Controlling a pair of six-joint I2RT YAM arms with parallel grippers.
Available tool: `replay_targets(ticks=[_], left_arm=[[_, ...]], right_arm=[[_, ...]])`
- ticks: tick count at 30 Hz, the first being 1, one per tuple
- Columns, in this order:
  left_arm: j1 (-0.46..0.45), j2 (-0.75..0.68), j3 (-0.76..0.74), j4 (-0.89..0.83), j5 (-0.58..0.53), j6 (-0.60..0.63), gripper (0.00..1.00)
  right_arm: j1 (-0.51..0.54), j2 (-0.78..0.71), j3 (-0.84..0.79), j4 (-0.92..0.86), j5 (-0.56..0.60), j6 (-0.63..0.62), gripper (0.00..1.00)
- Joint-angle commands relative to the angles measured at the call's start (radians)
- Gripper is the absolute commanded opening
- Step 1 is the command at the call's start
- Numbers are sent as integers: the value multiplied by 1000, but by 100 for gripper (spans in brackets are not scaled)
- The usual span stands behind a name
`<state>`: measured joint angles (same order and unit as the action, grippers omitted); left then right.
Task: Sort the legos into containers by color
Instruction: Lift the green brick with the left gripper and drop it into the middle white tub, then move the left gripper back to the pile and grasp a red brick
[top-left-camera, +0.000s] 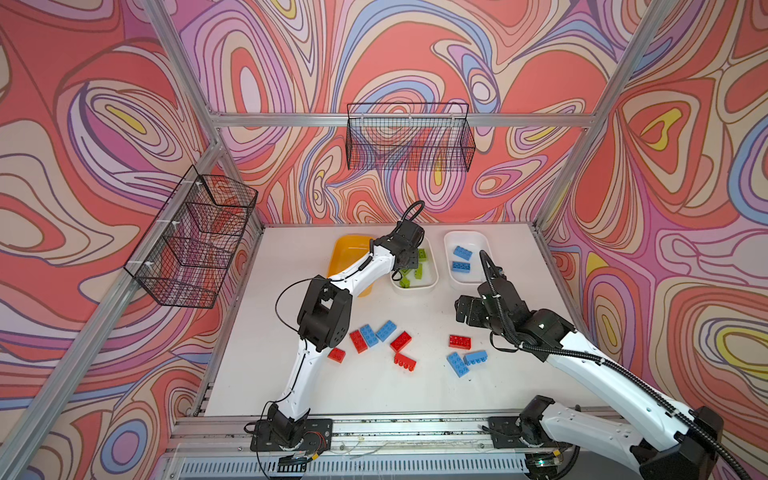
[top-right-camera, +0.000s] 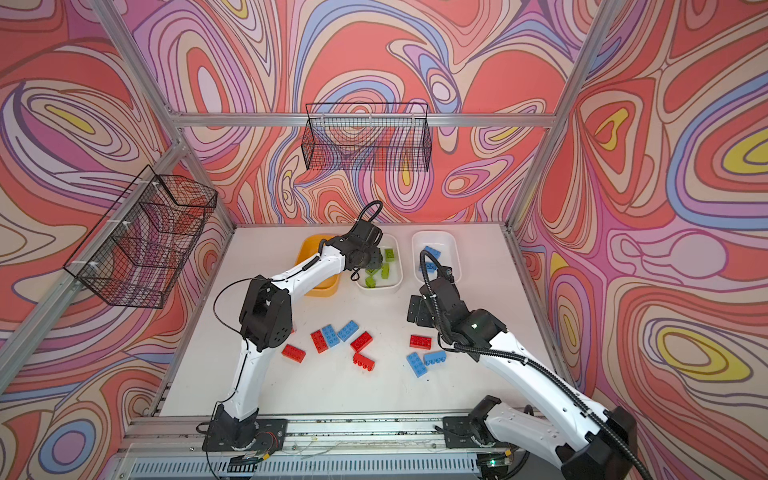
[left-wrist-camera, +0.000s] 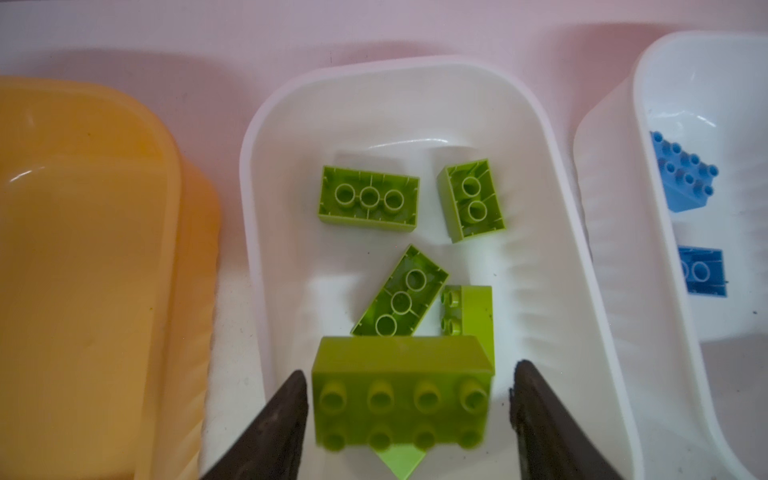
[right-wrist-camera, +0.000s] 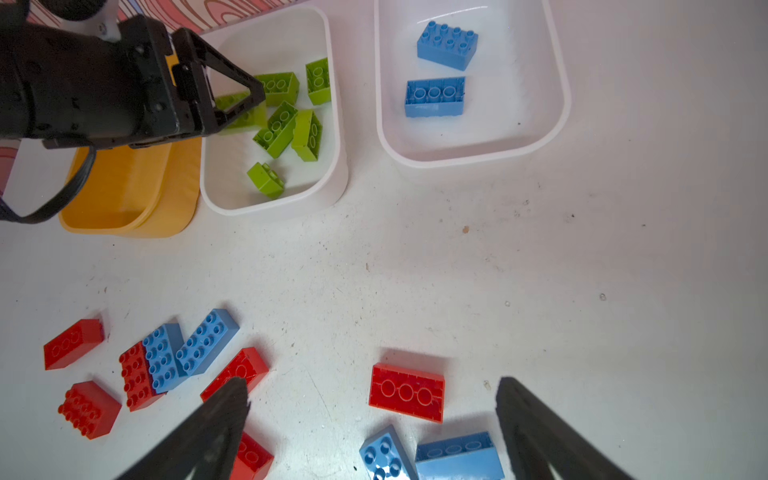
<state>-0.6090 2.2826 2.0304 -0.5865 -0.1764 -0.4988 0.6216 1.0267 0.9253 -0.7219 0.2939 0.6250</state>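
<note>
White worktop (top-left-camera: 374, 386); yellow tub (left-wrist-camera: 83, 249) bare where visible; middle tub (left-wrist-camera: 257, 208) holding greens (left-wrist-camera: 370, 199). Left end effector (left-wrist-camera: 411, 370) spread above it, green brick (left-wrist-camera: 399, 399) slack between jaws: drop in hand. Right end effector (right-wrist-camera: 372, 381) spread wide, empty, above red and blue legos (right-wrist-camera: 406, 392). Next: lift clear, fetch reds. Gap beside brick visible from left wrist only, hidden from top views.
</note>
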Motion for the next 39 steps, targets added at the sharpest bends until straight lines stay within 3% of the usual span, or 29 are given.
replay_targets(ticks=[1,5,11,19,29,33,39], left_arm=[[-7,29,58,0,3,3,83],[-21,17,65,10,-17,12,95],[-47,-130,-67,39,-110,19,95],[-48,-540,-574,96,-237,-73,95],[-46,-934,-1046,-140,-395,-333,98],[-10,-1047,-1196,-144,-361,-403,100],[81,-1142,-1357,-42,-276,-410,100]], right_arm=[[1,-8,30,-46,41,23,98],[1,7,45,-45,45,16,98],[1,31,51,-20,35,3,98],[1,59,43,36,-20,-15,98],[2,87,20,114,-120,-25,98],[1,88,-4,138,-159,-20,98],[2,62,-53,162,-187,3,98]])
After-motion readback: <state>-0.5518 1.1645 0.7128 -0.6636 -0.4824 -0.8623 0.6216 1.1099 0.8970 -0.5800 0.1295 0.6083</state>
